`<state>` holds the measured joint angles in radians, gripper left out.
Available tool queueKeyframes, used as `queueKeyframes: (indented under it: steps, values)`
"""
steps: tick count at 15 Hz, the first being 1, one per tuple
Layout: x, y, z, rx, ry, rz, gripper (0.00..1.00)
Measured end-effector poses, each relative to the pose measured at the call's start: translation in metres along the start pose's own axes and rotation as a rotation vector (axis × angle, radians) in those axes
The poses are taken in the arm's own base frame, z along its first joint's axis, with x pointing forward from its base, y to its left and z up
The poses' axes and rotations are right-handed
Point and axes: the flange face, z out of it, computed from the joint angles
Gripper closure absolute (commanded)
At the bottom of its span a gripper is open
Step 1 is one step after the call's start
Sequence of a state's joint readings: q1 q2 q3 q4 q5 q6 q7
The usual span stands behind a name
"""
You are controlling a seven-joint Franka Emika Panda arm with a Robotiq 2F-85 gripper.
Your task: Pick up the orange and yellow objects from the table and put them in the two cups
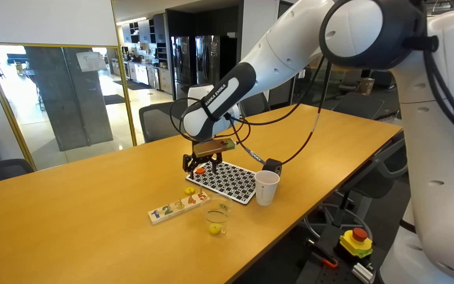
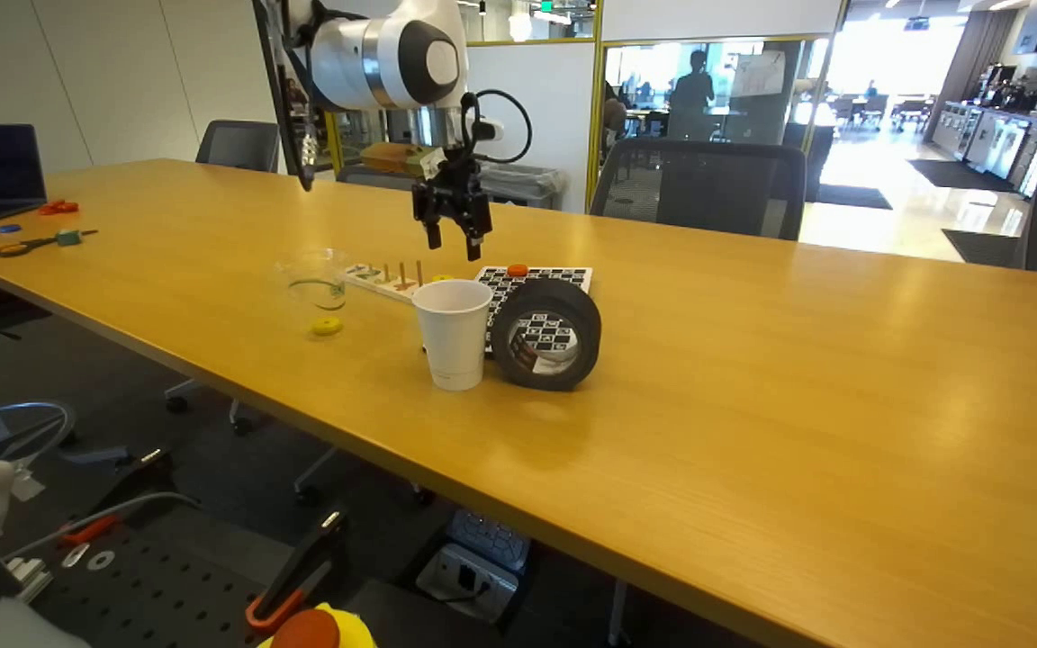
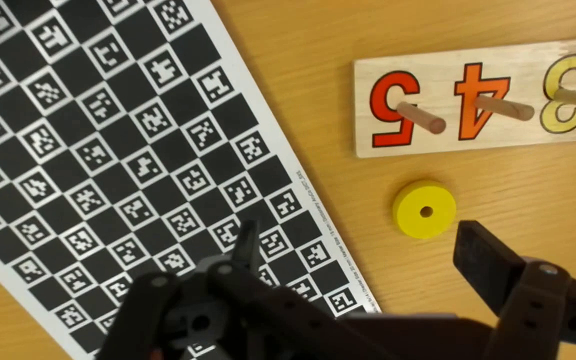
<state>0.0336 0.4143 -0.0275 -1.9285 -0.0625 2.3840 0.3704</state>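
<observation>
Nearest the wrist camera, the claw [image 3: 358, 232] is held above the surface [image 1: 93, 221], fingers spread well apart, nothing clamped; presumably set wide so a disc can be straddled. Just ahead of the claw in the wrist view, closer to one finger, a yellow disc [image 3: 413, 215] is laid flat beside the peg strip [image 3: 523, 90], not threaded on it; likely to be gripped by its rim. Partly under the claw, a checkered board [image 3: 143, 165] is laid flat, perhaps for camera calibration. On its corner an orange disc [image 1: 200, 170] is rested, framed by the claw's fingers in an exterior view but not gripped. Toward the camera from the claw in both exterior views, the clear cup [image 1: 216, 217] and the white cup [image 1: 265, 191] are stood upright, likely so drops can be made from above. At the clear cup's bottom a second yellow disc [image 1: 215, 228] is seen, apparently inside; that drop is judged done. The white cup is probably meant for the orange disc; its bottom is hidden. Beside it a tape roll [image 2: 572, 306] is stood on edge, reason unclear.
</observation>
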Motion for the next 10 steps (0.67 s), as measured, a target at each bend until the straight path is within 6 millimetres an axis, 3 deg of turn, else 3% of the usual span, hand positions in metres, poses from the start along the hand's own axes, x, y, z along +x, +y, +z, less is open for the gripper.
queueKeyframes:
  steps: [4, 10]
  values:
    - [0.014, -0.022, 0.021, -0.001, -0.003, -0.027, 0.0]
    - [0.017, -0.043, 0.041, 0.009, -0.02, -0.069, 0.0]
